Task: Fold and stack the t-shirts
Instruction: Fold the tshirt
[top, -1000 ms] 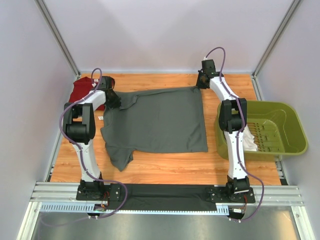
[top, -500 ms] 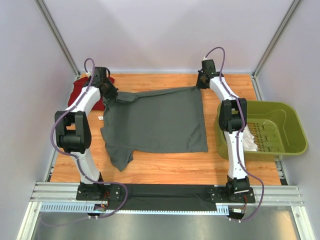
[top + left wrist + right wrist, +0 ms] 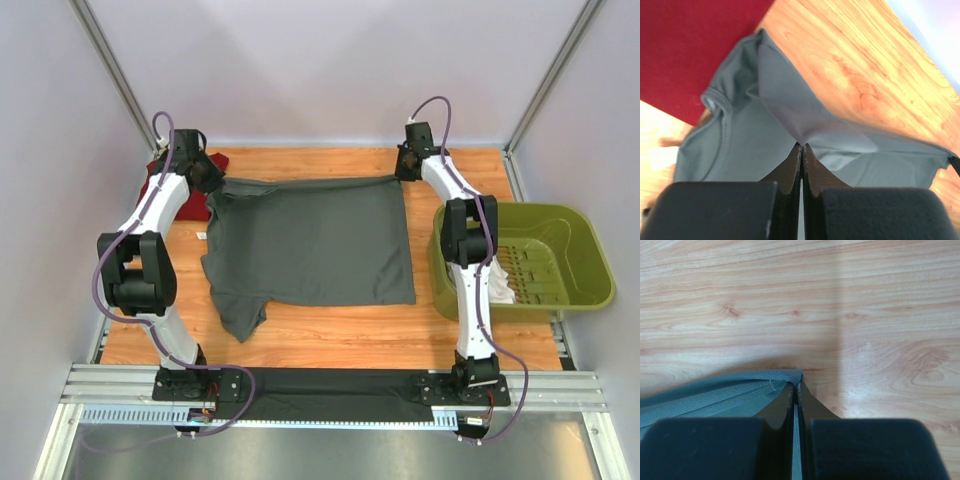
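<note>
A dark grey t-shirt (image 3: 315,240) lies spread on the wooden table, neck to the left. My left gripper (image 3: 213,183) is shut on its far left shoulder, pinching a peak of grey cloth (image 3: 790,107). At the far right corner my right gripper (image 3: 401,175) is shut on the hem (image 3: 760,382). A dark red t-shirt (image 3: 163,187) lies bunched at the far left, partly under the left arm and showing as red cloth (image 3: 695,45) in the left wrist view.
An olive-green basket (image 3: 560,290) stands at the right edge with white cloth (image 3: 500,283) inside. A small white scrap (image 3: 201,236) lies left of the grey shirt. The enclosure's walls close in the back and sides.
My left arm has mainly moved up, drawing the grey shirt's shoulder with it so the far edge now runs straighter. The right gripper has barely moved.
</note>
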